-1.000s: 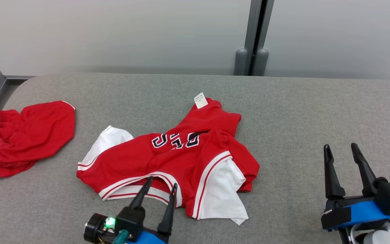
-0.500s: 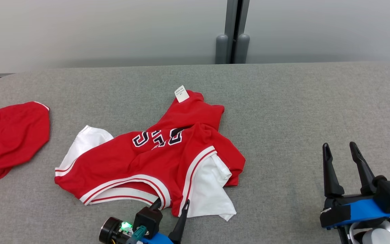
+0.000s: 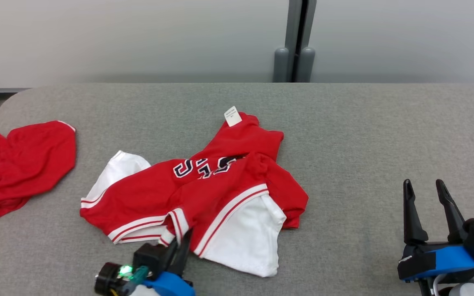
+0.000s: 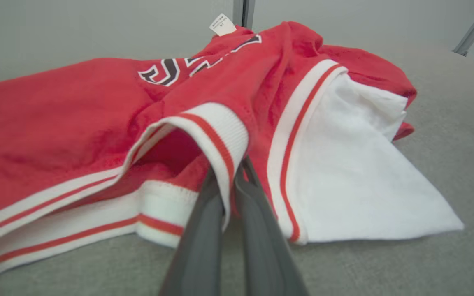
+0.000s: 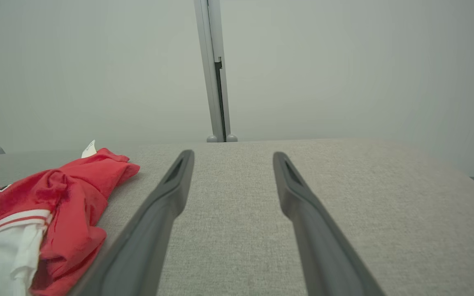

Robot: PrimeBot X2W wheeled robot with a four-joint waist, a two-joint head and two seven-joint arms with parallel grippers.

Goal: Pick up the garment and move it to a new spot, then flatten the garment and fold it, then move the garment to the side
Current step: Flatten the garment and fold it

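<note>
A crumpled red garment (image 3: pixel 220 185) with white panels, striped trim and dark lettering lies in the middle of the grey table. My left gripper (image 3: pixel 182 240) sits at its near edge, shut on a fold of the white-and-red striped trim. In the left wrist view the two fingers (image 4: pixel 204 230) pinch that trim (image 4: pixel 224 135), which loops up over their tips. My right gripper (image 3: pixel 424 187) rests open over bare table at the lower right, well clear of the cloth. The right wrist view has the garment (image 5: pixel 68 193) off to the left of the open right gripper (image 5: pixel 233 158).
A second red cloth (image 3: pixel 23 164) lies bunched at the table's left end. The grey padded table (image 3: pixel 364 131) has a rounded far-left corner. A pale wall with a grey post (image 3: pixel 294 41) stands behind the far edge.
My left gripper went from open at the garment's near hem to shut on the striped trim, which is now bunched between the fingers. The head camera shifted; the right gripper stayed open.
</note>
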